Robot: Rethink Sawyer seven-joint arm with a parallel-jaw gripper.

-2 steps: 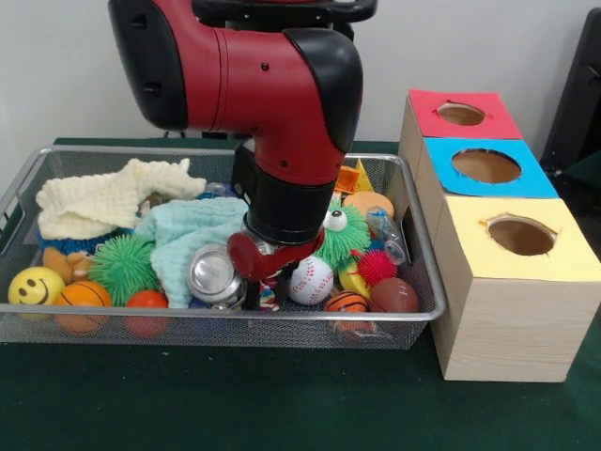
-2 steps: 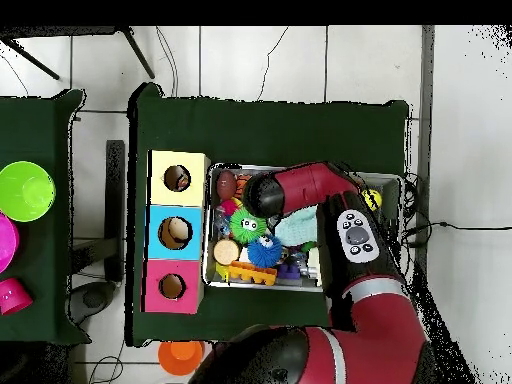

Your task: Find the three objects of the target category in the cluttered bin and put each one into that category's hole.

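Three holes in the box [image 1: 512, 310] (red, blue, yellow); gripper [image 1: 266, 287] down in mesh bin [image 1: 235, 331] beside baseball [image 1: 311, 280], opening can't tell.

Red arm [image 2: 330, 190] reaches across the cluttered bin [image 2: 300, 283].

Green bowl [image 2: 24, 190] – orange disc [image 2: 181, 355]

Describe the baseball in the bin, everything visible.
The baseball is a white ball with red stitching, apparently smooth-skinned. It lies near the wire bin's front wall, just right of the arm's wrist, with a small basketball in front at its right and a green fuzzy eyed toy behind it.
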